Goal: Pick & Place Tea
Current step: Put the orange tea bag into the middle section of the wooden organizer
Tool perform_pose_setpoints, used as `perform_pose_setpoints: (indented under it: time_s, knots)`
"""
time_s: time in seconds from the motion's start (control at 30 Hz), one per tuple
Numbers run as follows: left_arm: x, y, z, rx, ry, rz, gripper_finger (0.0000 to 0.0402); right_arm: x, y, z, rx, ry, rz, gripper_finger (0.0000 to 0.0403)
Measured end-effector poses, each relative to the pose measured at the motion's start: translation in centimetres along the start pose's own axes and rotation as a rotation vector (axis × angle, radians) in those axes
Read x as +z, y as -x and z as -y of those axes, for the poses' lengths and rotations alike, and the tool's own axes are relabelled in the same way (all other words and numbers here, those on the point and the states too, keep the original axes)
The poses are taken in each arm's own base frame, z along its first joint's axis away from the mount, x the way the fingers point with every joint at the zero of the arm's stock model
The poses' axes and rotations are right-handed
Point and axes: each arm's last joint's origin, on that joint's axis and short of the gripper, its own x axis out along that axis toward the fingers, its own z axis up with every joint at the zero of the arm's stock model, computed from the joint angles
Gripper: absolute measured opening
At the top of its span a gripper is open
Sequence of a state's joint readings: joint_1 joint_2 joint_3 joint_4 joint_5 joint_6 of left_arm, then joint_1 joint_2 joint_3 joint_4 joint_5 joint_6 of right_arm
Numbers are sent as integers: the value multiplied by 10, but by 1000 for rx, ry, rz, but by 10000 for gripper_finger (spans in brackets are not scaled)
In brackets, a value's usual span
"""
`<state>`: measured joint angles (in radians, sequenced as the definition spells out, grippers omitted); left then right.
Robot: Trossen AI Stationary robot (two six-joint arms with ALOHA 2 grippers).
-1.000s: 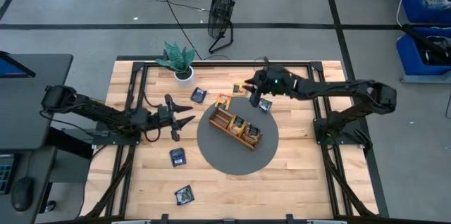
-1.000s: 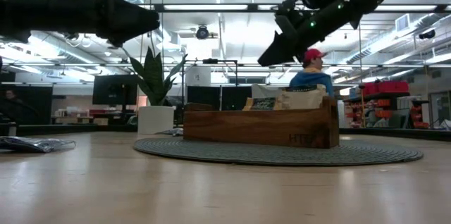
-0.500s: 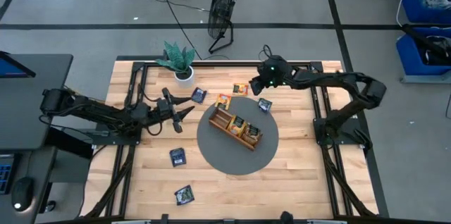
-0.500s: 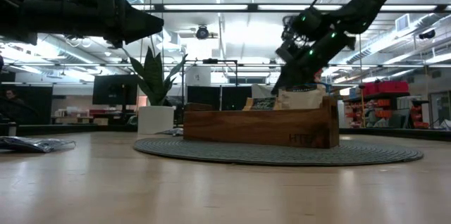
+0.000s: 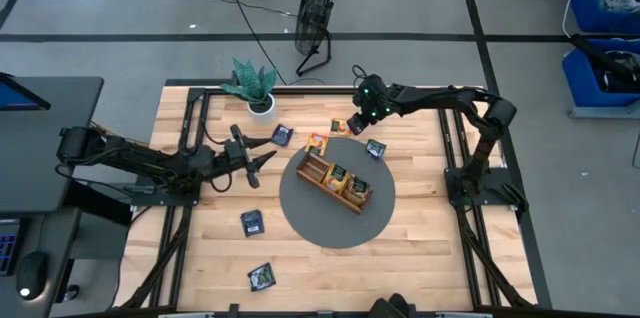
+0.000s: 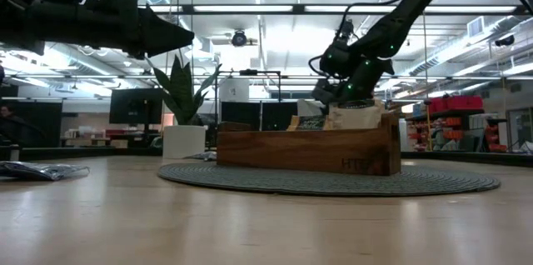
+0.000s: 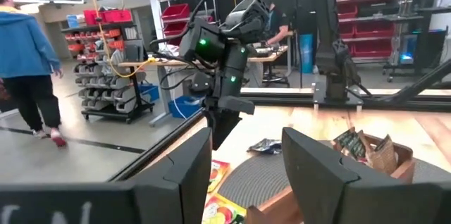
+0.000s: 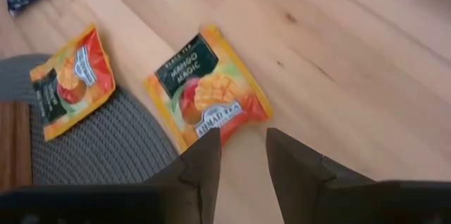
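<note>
Hovering right tool (image 8: 239,160), spread | glossy square orange sachet (image 8: 208,97) | woven round mat (image 8: 91,153)

1. My high view looks straight down on the whole table (image 5: 420,258) and both arms.
2. My low view sits at tabletop height, looking level across at the wooden tray (image 6: 308,150).
3. Left wrist view faces across toward that tray (image 7: 394,155) from farther off.
4. Right wrist view looks down, close over an orange sachet (image 8: 208,98).
</note>
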<state>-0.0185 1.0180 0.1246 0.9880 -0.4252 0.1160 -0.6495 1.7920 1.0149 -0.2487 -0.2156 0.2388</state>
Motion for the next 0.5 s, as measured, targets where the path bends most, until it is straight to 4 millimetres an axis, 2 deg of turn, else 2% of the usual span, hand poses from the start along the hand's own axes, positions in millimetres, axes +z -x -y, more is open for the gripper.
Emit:
perform_pose_setpoints:
  time_s: [0.37,0.5]
  knots:
    - [-2,0,0,-3,-7,-18,177,-1,-1,-2,14,-24,-13,123]
    - [-2,0,0,-2,-7,-16,177,-5,-10,1,7,-39,-45,123]
